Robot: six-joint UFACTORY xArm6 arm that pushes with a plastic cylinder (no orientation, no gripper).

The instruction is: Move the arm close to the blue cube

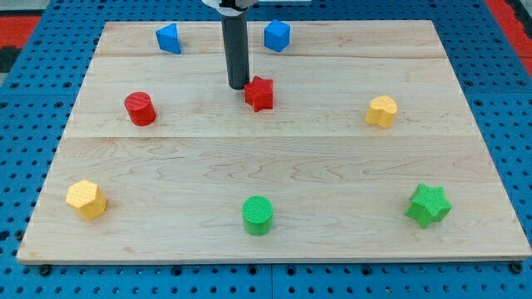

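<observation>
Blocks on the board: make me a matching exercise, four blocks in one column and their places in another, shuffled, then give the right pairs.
Column one:
1. red star block
2. green cylinder
3. yellow block at the view's left
4. green star block

Column two:
A. bottom right corner of the board
B. right beside my tip, on its right in the view
C. bottom edge, about the middle
D. bottom left corner

Pairs: 1-B, 2-C, 3-D, 4-A.
</observation>
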